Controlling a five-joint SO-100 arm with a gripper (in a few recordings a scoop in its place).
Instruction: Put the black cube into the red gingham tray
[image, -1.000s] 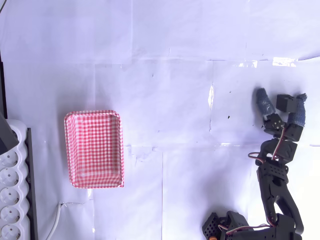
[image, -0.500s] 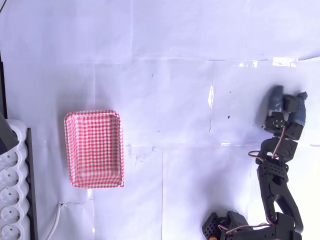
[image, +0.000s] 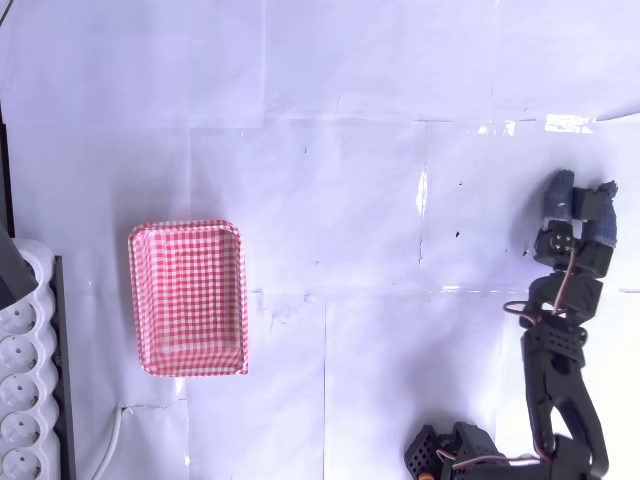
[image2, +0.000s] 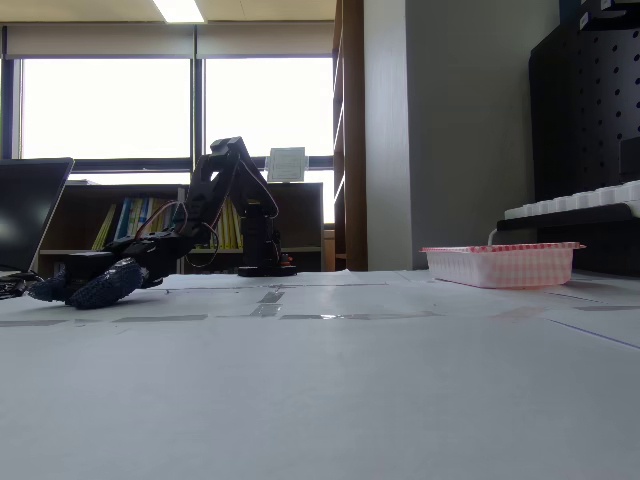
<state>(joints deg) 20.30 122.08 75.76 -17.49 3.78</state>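
The red gingham tray (image: 188, 298) lies at the left of the white table, nothing in it; in the fixed view the tray (image2: 500, 265) stands at the right. Far from it, at the right edge of the overhead view, my gripper (image: 581, 203) is shut on the small black cube (image: 588, 199), which sits between the two grey-blue fingertips (image: 559, 190). In the fixed view the gripper (image2: 78, 287) hangs low at the left, close to the table, and the cube there blends into the dark fingers.
A white power strip (image: 24, 400) on a dark rack fills the lower left corner, with a white cable (image: 112, 440) beside it. The arm's base (image: 450, 455) sits at the bottom right. A laptop (image2: 30, 215) stands at the far left of the fixed view.
The fingers have come together on the black cube, which lay between open fingers a second ago. The gripper has shifted slightly to the right with it.
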